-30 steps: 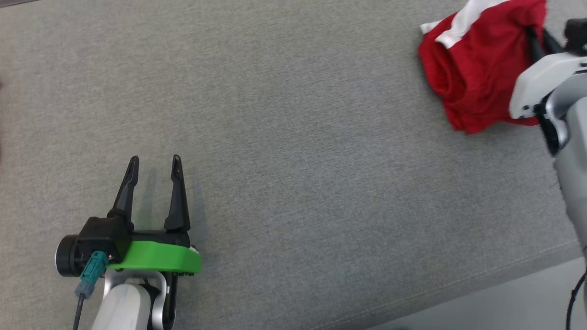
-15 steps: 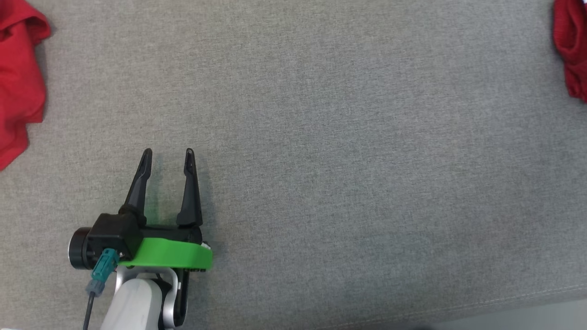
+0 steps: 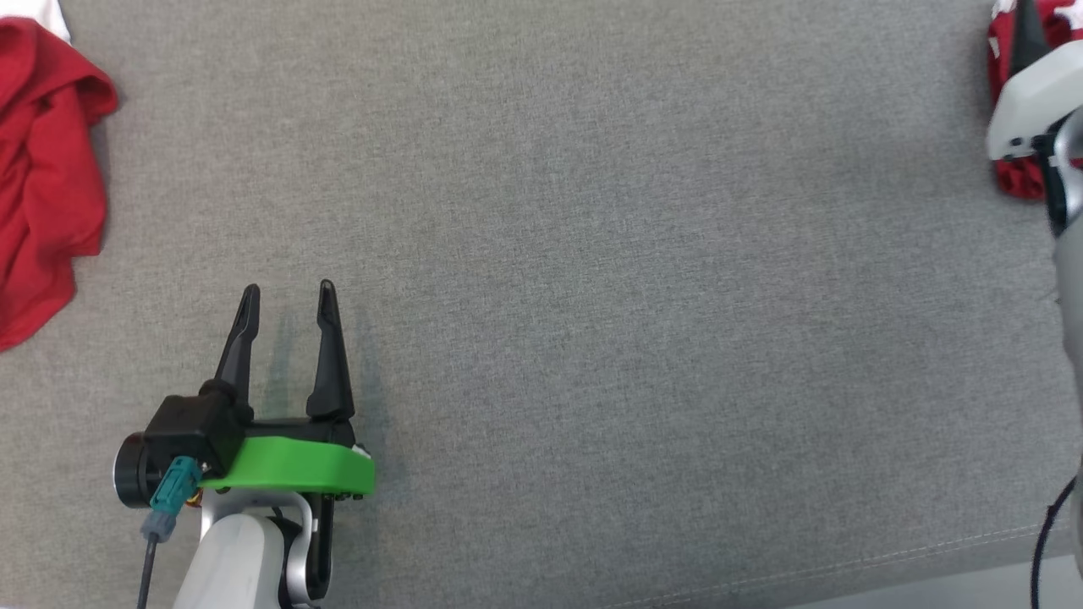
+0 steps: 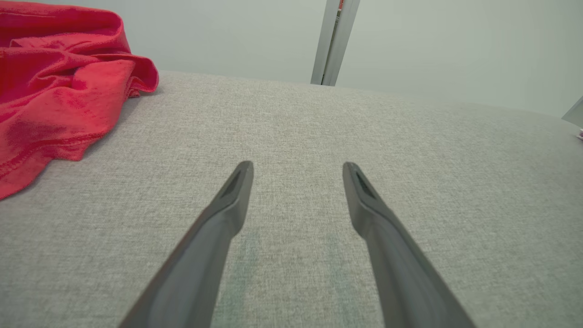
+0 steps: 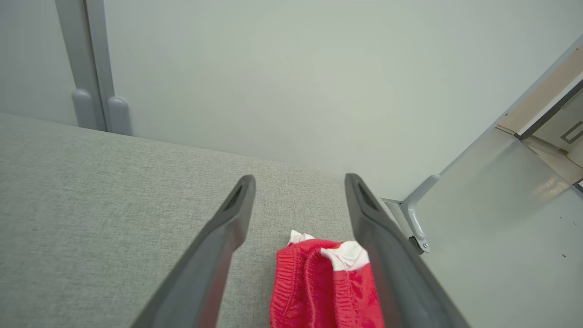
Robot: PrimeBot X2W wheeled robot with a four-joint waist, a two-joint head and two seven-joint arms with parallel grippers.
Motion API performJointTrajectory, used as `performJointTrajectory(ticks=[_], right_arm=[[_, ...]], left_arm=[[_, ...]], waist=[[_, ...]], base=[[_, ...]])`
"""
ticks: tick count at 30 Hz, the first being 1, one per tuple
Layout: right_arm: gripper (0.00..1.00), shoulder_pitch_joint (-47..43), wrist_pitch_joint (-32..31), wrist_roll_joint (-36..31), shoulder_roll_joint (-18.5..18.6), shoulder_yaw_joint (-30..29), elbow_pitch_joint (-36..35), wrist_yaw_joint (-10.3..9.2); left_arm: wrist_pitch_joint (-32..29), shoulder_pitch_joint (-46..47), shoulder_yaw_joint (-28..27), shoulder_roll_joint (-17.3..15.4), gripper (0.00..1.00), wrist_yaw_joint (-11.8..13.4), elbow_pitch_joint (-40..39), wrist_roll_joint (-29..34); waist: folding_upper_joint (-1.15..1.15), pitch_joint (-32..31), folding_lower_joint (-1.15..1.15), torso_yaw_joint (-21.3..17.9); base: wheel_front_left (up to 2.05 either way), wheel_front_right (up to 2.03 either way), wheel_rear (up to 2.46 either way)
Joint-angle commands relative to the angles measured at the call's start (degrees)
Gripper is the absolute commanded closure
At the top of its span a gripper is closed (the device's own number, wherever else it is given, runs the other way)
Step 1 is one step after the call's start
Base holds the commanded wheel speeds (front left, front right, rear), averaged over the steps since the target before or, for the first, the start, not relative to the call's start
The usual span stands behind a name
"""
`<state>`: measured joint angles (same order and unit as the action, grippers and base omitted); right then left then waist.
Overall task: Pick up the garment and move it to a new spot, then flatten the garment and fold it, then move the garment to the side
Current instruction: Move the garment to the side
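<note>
A red ribbed-knit garment with white trim (image 5: 319, 287) lay bunched into a compact bundle on the grey woven fabric surface (image 3: 592, 296), close to that surface's right-hand edge, its white edging (image 5: 348, 255) turned up at the far end. In the head view only slivers of it showed at the upper right. Well apart, at the surface's far left, a loose red jersey garment (image 3: 46, 169) lay crumpled in soft folds, hem stitching visible.

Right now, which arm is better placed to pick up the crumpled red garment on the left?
Left. The left gripper is open and nearer the crumpled red garment; the right gripper, open too, hangs across the grey surface above the other red garment.
</note>
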<state>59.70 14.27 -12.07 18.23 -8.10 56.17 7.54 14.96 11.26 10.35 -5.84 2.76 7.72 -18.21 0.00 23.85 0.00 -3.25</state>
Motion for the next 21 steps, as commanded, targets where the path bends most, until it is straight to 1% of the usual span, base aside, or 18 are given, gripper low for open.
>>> performJointTrajectory(ticks=[1, 7, 11, 13, 17, 21], right_arm=[[0.00, -1.2, 0.5, 0.2, -1.2, 1.7, -0.7, -0.10], [0.00, -5.9, 0.9, 4.5, -6.7, 8.9, -2.9, -0.10], [0.00, -10.4, 0.9, 9.1, -9.0, 12.9, -5.5, -0.10], [0.00, -13.4, 0.9, 11.4, -10.2, 15.0, -8.4, -0.10], [0.00, -20.9, 0.9, 15.6, -10.9, 17.8, -14.3, -0.10], [0.00, -30.4, 0.9, 18.2, -12.2, 17.3, -21.0, -0.10]], left_arm=[[0.2, -0.4, -0.6, 0.1, 0.00, -0.1, 0.6, -0.6], [0.2, -1.9, -2.7, 0.3, 0.00, -0.2, 3.4, -1.2], [0.2, -3.9, -4.2, 0.8, 0.00, -0.3, 4.8, -1.5], [0.2, -5.0, -4.7, 1.2, 0.00, -0.3, 5.0, -1.3], [0.2, -7.9, -5.4, 1.9, 0.00, -0.6, 5.2, -1.1], [0.2, -10.3, -5.7, 2.4, 0.00, -0.9, 4.9, -0.6]], waist=[[0.00, -4.6, 0.00, -1.1], [0.00, -11.4, 0.00, -0.9], [0.00, -15.0, 0.00, -0.3], [0.00, -16.4, 0.00, 0.1], [0.00, -18.6, 0.00, 0.9], [0.00, -20.3, 0.00, 2.0]], base=[[0.00, 0.00, 0.00], [0.00, 0.00, 0.00], [0.00, 0.00, 0.00], [0.00, 0.00, 0.00], [0.00, 0.00, 0.00], [0.00, 0.00, 0.00]])
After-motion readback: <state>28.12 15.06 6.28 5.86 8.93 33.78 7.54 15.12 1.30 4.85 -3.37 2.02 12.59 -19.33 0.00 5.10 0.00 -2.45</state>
